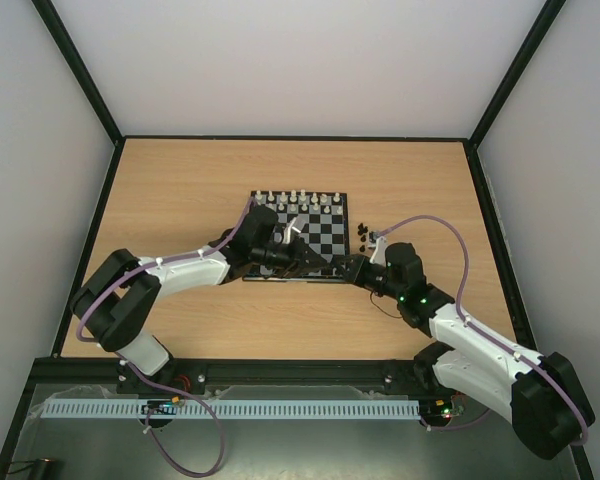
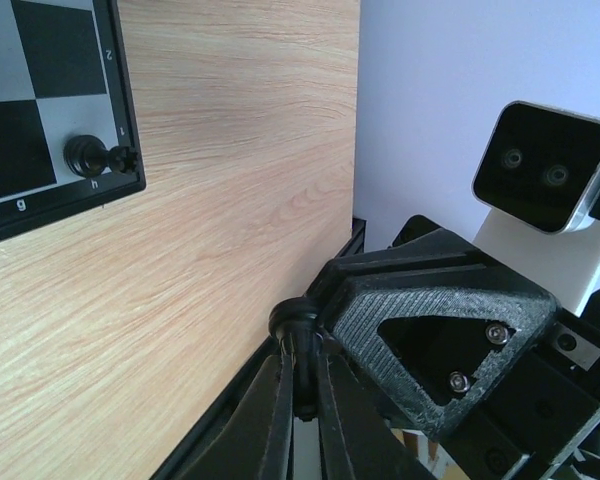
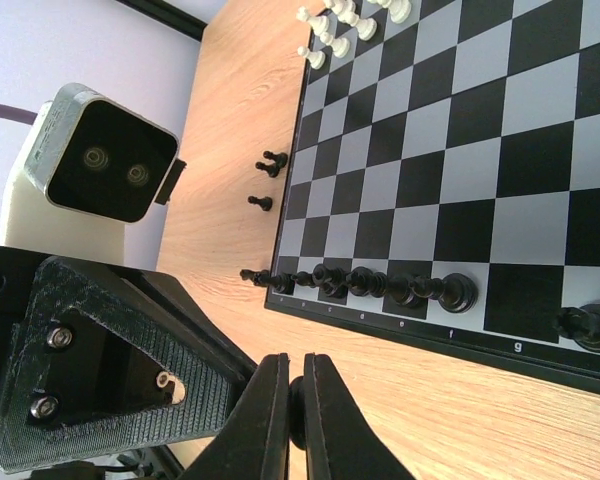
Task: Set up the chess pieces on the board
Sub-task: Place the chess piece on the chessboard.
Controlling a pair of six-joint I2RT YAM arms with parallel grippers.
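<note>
Hovering above walled wood table (image 1: 180, 180): right pincer (image 3: 297, 375) closed, left pincer (image 2: 302, 352) apparently pinching piece (image 2: 292, 318).

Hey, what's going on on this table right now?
The board is being set up. A row of black pieces already lines its near edge, and a few loose ones lie on the table beside it. The robot's left fingers are shut on what looks like a small black piece; the right fingers are shut too, close by.
</note>
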